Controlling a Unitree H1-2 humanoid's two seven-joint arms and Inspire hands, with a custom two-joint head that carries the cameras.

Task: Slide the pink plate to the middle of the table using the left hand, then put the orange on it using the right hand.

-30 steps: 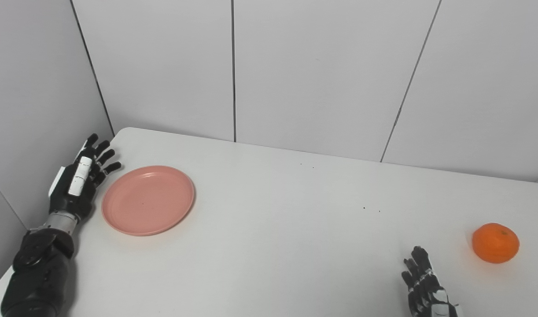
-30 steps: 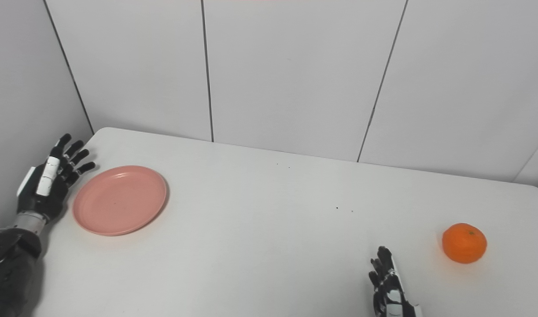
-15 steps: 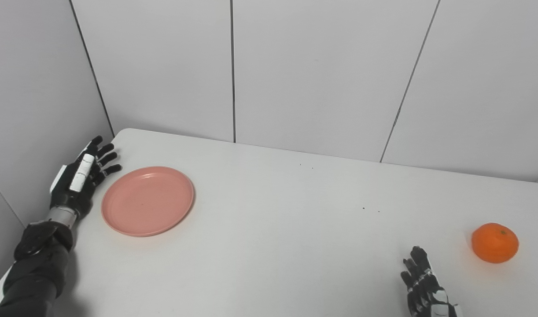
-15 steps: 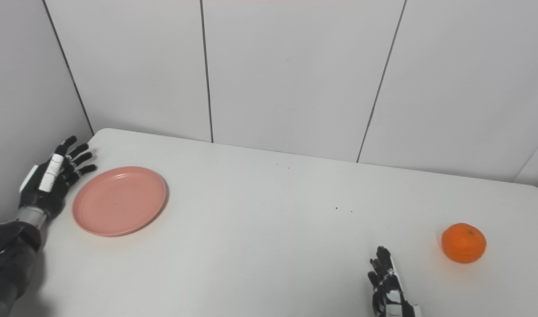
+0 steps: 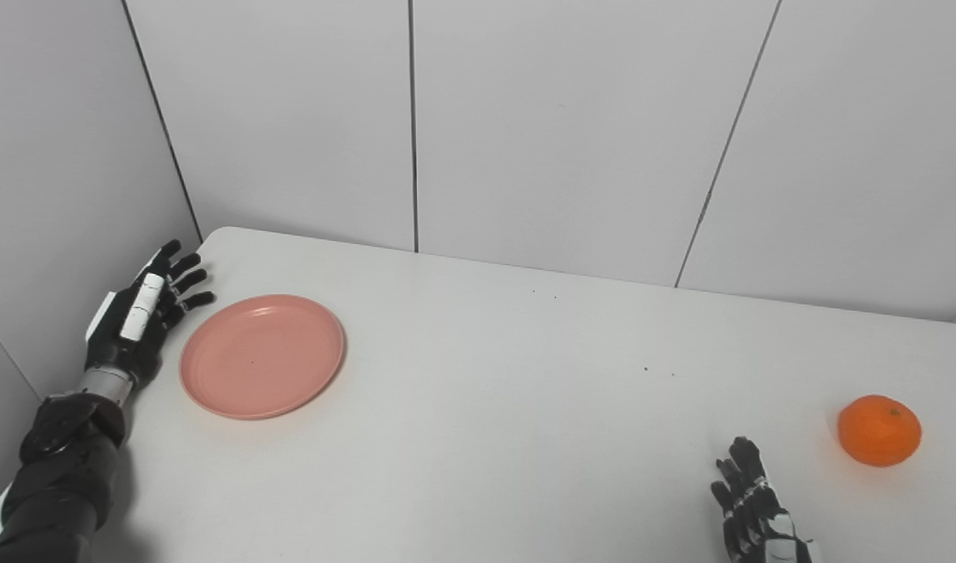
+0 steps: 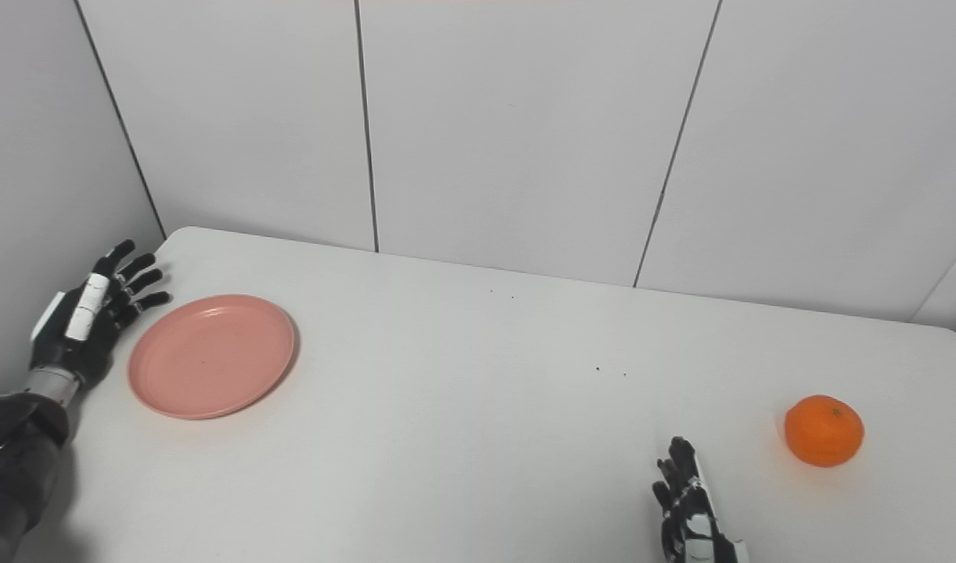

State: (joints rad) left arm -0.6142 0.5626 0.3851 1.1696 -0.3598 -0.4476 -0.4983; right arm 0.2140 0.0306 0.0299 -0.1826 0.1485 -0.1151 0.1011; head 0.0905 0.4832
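Pink against all that white, the plate [image 5: 262, 356] sits flat on the bench [image 5: 494, 407] toward its far-left corner, well short of the middle where it is meant to end up. Nothing lies on it. Just beside its left rim hangs the left hand [image 5: 138, 320], black with a pale strip along the back, fingers [image 5: 182, 276] spread and pointing away toward the wall, holding nothing. I cannot make out any contact between it and the rim; a thin strip of bench shows between the two. To my eye it is placed on the outer side of the plate for a reason — a push from there would send the plate rightward, toward the centre, which is the first half of the job and not yet begun.

Over on the other side, the orange [image 5: 879, 431] rests alone near the bench's right edge, well apart from the plate. The right hand [image 5: 752, 512] pokes up from the bottom of the view, near the orange but to its left and not touching it. Its fingers look loosely extended with nothing in them, though most of the palm is cut off by the frame. It reads as waiting its turn — close enough to reach the fruit once the plate has been brought across.

Between plate and orange the bench shows only a few small dark specks, so I'd judge the sliding path unobstructed. A smooth plate on a smooth top may skid or spin if pushed off-centre.
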